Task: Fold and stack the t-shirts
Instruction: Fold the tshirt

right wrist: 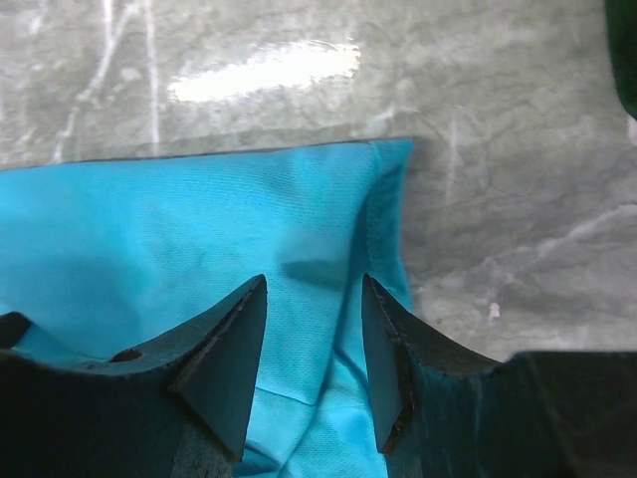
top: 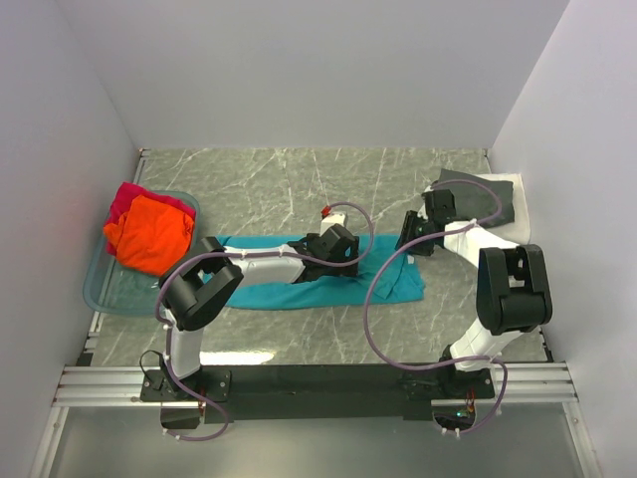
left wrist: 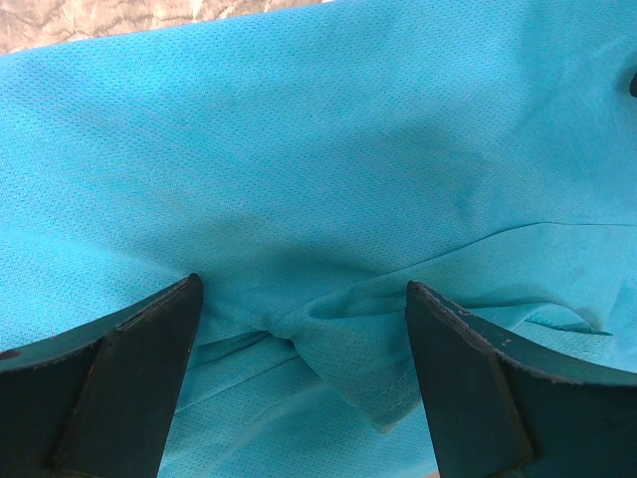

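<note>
A teal t-shirt (top: 299, 294) lies flattened in a long strip across the middle of the table. My left gripper (top: 344, 249) hovers low over its middle, open wide. In the left wrist view a small folded flap of the teal cloth (left wrist: 358, 349) lies between the left gripper's (left wrist: 302, 283) fingers, untouched. My right gripper (top: 410, 239) stands open just above the shirt's right end. In the right wrist view the right gripper (right wrist: 314, 279) is over the teal cloth (right wrist: 179, 229) beside its hemmed edge. An orange shirt (top: 149, 237) and a magenta-red shirt (top: 126, 197) lie bunched at the left. A dark grey shirt (top: 468, 189) rests on a white one (top: 514, 191).
The orange and magenta-red shirts sit in a clear bluish plastic tub (top: 95, 289) at the table's left edge. The grey and white pile lies by the right wall. White walls close in on the left, back and right. Bare marble (right wrist: 518, 199) shows to the right of the teal shirt.
</note>
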